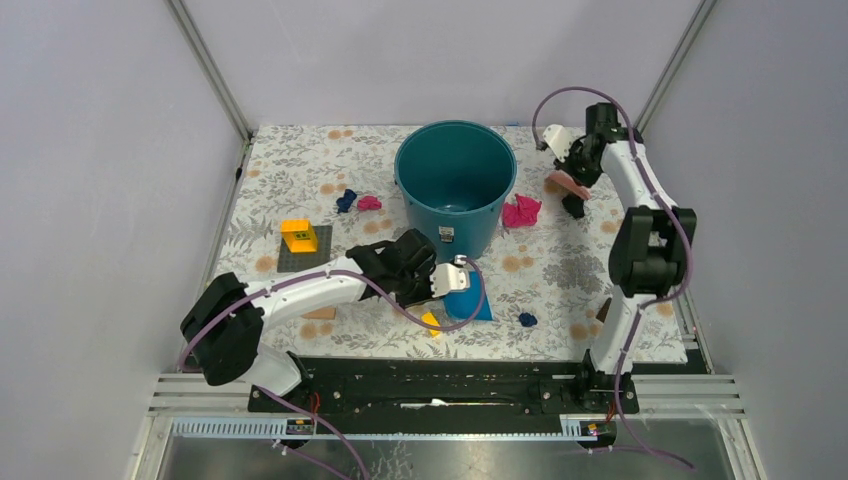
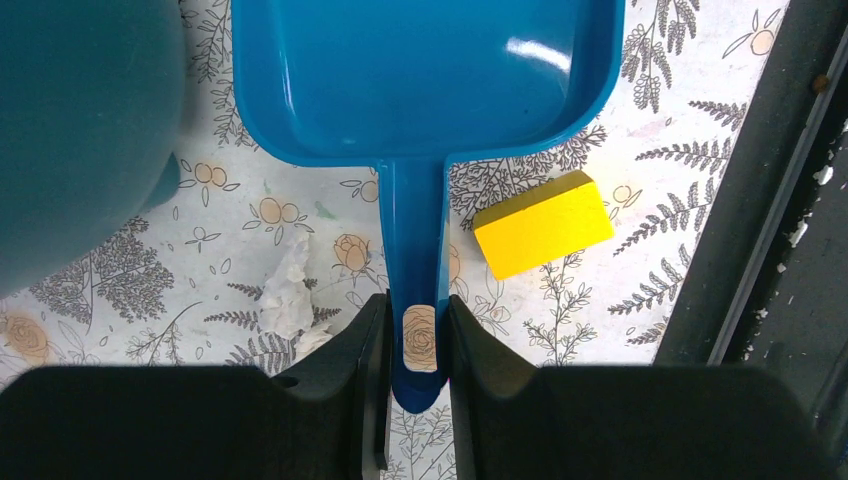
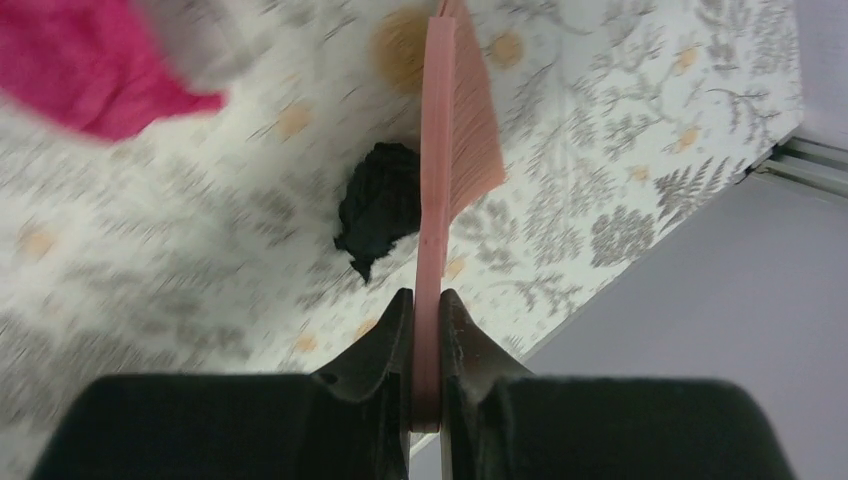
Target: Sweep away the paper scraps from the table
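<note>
The right gripper (image 3: 427,300) was pressed together on the thin handle of a pink brush (image 3: 462,130), close to the far right edge of the table (image 3: 640,150), with bare patterned surface open toward the middle. A black scrap (image 3: 380,205) lay just beside the brush. A magenta scrap (image 3: 80,70) sat farther off, next to the teal bucket (image 1: 455,185). The left gripper (image 2: 418,312) pinched the handle of a blue dustpan (image 2: 420,70) on the bucket's near side. In that wrist view a white scrap (image 2: 288,295) lay left of the handle and a yellow brick (image 2: 543,223) right of it. A dark blue scrap (image 1: 527,320) lay near the front edge.
</note>
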Tool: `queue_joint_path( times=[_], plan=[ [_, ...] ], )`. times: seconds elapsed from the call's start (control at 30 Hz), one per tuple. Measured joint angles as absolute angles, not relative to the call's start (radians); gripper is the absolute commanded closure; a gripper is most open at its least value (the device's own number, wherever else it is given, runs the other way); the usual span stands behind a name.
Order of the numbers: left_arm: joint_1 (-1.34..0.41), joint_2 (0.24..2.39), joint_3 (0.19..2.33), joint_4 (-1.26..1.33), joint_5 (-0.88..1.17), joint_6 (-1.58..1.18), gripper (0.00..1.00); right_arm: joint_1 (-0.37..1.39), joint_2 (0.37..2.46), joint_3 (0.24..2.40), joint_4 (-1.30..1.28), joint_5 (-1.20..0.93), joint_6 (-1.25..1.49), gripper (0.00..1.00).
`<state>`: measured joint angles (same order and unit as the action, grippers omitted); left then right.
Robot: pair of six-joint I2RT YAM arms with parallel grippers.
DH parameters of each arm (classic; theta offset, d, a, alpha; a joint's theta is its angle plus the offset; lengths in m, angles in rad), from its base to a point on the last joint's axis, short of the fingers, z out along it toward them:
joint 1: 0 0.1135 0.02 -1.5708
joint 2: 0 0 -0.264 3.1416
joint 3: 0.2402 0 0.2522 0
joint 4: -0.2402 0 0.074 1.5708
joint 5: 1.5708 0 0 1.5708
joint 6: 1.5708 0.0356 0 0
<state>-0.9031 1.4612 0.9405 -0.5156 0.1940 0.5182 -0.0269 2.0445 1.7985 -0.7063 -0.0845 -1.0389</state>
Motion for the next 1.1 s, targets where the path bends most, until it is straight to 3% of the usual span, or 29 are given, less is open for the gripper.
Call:
queue_joint_path(
  times=[0.27,0.53,0.73,0.83,0.97,1.1],
  plan=[
    [-0.9,1.475,0.97,-0.524,0.201,0.523,1.0,-0.027,1.697,1.65,-1.006,-0.219,-1.069,1.0],
    [-0.898,1.497,0.982,-0.534,0.201,0.523,1.0,-0.096,1.671,1.777,-1.1,-0.147,-0.971,1.0],
    [-0.881,1.494,0.981,-0.55,0.2,0.532,1.0,-0.193,1.637,1.83,-1.28,-0.319,-1.047,1.0],
    [-0.872,1.493,0.981,-0.551,0.2,0.538,1.0,-0.131,1.542,1.691,-1.352,-0.416,-1.073,1.0],
    [-0.855,1.493,0.979,-0.551,0.2,0.544,1.0,0.08,1.422,1.5,-1.425,-0.505,-1.089,1.0],
    [-0.842,1.493,0.972,-0.548,0.2,0.553,1.0,0.168,1.356,1.45,-1.465,-0.561,-1.088,1.0]
  ],
)
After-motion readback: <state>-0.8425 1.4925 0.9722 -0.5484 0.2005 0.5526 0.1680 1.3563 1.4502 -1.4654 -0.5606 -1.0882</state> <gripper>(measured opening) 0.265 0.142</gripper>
